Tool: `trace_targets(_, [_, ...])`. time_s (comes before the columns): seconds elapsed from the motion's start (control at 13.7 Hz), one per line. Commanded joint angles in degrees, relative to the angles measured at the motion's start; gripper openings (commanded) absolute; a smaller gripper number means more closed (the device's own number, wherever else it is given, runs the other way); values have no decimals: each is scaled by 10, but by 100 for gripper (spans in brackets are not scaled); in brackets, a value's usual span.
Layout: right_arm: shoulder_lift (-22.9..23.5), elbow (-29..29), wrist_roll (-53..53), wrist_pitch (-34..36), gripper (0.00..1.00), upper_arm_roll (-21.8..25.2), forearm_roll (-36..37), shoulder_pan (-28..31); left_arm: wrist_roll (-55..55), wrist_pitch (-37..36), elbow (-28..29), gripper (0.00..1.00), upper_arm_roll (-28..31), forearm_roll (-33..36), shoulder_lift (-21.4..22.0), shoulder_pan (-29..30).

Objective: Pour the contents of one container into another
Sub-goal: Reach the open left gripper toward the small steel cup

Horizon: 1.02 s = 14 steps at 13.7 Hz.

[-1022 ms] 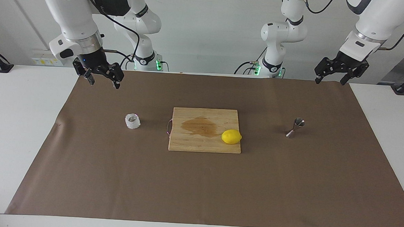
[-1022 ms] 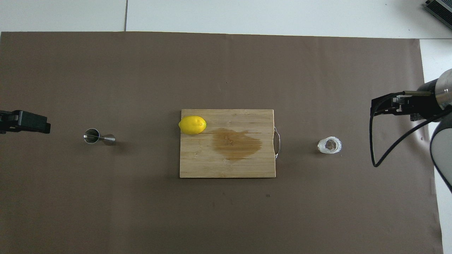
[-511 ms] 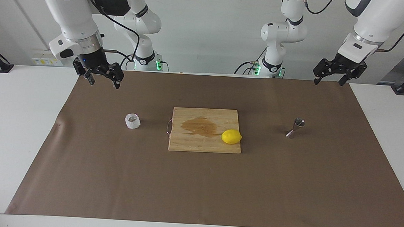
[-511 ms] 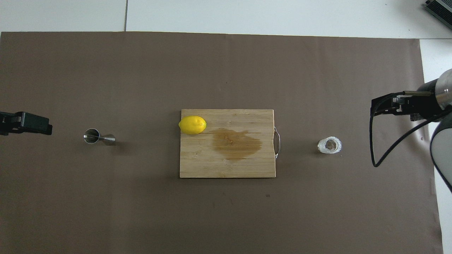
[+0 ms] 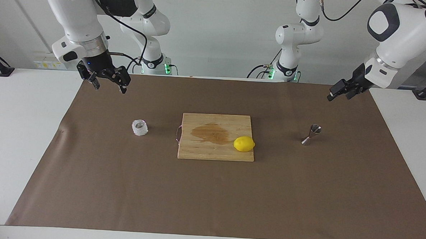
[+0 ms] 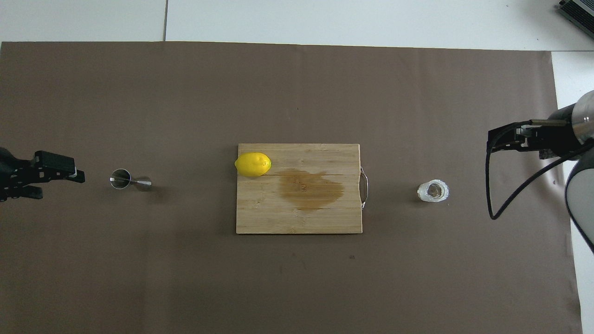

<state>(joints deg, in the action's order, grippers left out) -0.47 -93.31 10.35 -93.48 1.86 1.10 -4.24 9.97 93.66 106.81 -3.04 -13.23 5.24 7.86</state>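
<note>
Brown paper (image 5: 209, 198) covers the white table. Right gripper (image 5: 108, 83) hangs in the air over the paper at the right arm's end, fingers spread wide, holding nothing. Left gripper (image 5: 339, 92) is up over the paper's edge at the left arm's end, jaws parted, empty. White bumpy cup (image 5: 139, 127) stands upright toward the right arm's end; steel jigger (image 5: 312, 134) stands toward the left arm's end. Between them, cutting board (image 5: 197, 147) carries a lemon (image 5: 244, 144) and a wet stain (image 5: 209, 132).

white table (image 5: 25, 133) w/ brown mat (image 5: 209, 198), plain white wall (image 5: 220, 33).
</note>
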Motion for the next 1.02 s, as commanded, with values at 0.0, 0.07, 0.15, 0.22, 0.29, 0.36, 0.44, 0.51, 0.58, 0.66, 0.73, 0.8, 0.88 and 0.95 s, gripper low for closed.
trace_targets(0.0, [-13, -12, -17, 2, 100, -3, -14, 7, 38, 6, 2, 100, -4, -36, -51, 29])
trace_targets(0.07, [-13, -12, -17, 2, 100, -3, -14, 8, 39, 4, 1, 100, -4, -43, -67, 32])
trace_targets(0.15, [-13, -12, -17, 2, 100, -3, -14, 7, 54, 2, 1, 100, -4, -62, -80, 43])
trace_targets(0.22, [-13, -12, -17, 2, 100, -3, -14, 7, 89, 0, 3, 100, -5, -87, -92, 54])
trace_targets(0.29, [-13, -12, -17, 2, 100, -3, -14, 7, 115, -7, 5, 100, -4, -114, -100, 58])
trace_targets(0.36, [-13, -12, -17, 2, 100, -3, -14, 7, 122, -13, 5, 100, -4, -133, -122, 71])
trace_targets(0.44, [-13, -12, -17, 2, 100, -3, -14, 7, 122, -15, 4, 100, -5, -146, -136, 83])
trace_targets(0.51, [-13, -12, -17, 3, 100, -3, -14, 7, 126, -30, 1, 100, -5, -152, -150, 87])
trace_targets(0.58, [-13, -12, -17, 3, 100, -3, -14, 8, 126, -49, -4, 100, -7, -161, -168, 104])
trace_targets(0.66, [-13, -12, -17, 2, 100, -3, -14, 7, 127, -68, -10, 100, -8, -180, -181, 116])
trace_targets(0.73, [-13, -12, -17, 3, 100, -3, -14, 8, 134, -84, -14, 100, -7, -205, -195, 121])
trace_targets(0.8, [-13, -12, -17, 3, 100, -3, -14, 8, 141, -88, -13, 100, -7, -237, -204, 134])
trace_targets(0.88, [-13, -12, -17, 2, 100, -3, -14, 7, 142, -90, -10, 100, -7, -259, -213, 147])
trace_targets(0.95, [-13, -12, -17, 3, 100, -3, -14, 7, 142, -94, -7, 100, -8, -282, -218, 158])
